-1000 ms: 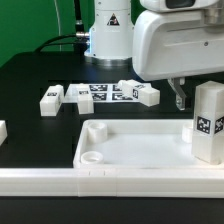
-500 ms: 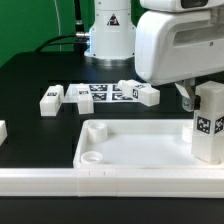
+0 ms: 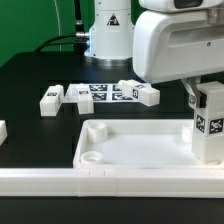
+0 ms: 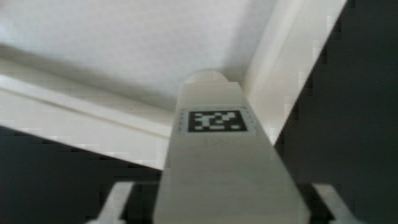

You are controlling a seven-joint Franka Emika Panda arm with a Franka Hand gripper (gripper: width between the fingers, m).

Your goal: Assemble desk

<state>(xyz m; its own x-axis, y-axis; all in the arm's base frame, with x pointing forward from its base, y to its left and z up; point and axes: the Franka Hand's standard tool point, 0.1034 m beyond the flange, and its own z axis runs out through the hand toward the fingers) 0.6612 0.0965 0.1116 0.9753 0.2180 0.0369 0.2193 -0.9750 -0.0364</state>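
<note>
The desk top (image 3: 140, 150), a white rimmed tray, lies at the front of the black table. One white square desk leg (image 3: 208, 125) with a tag stands upright in the tray's corner at the exterior view's right. My gripper (image 3: 206, 98) comes down over the leg's upper end, one finger (image 3: 189, 97) pressed against its side. In the wrist view the leg (image 4: 217, 150) fills the space between the two fingers (image 4: 128, 200), and my gripper (image 4: 226, 208) is shut on it. Beyond the leg, the tray's rim (image 4: 71, 110) runs across.
More tagged white legs (image 3: 51, 100) (image 3: 147, 95) lie behind the tray, beside the marker board (image 3: 103, 93). A long white rail (image 3: 100, 182) runs along the front edge. The robot's base (image 3: 108, 35) stands at the back. A small white part (image 3: 2, 130) sits at the left edge.
The fingers have closed in from wide open onto the upright leg. The leg has turned in place in the tray corner.
</note>
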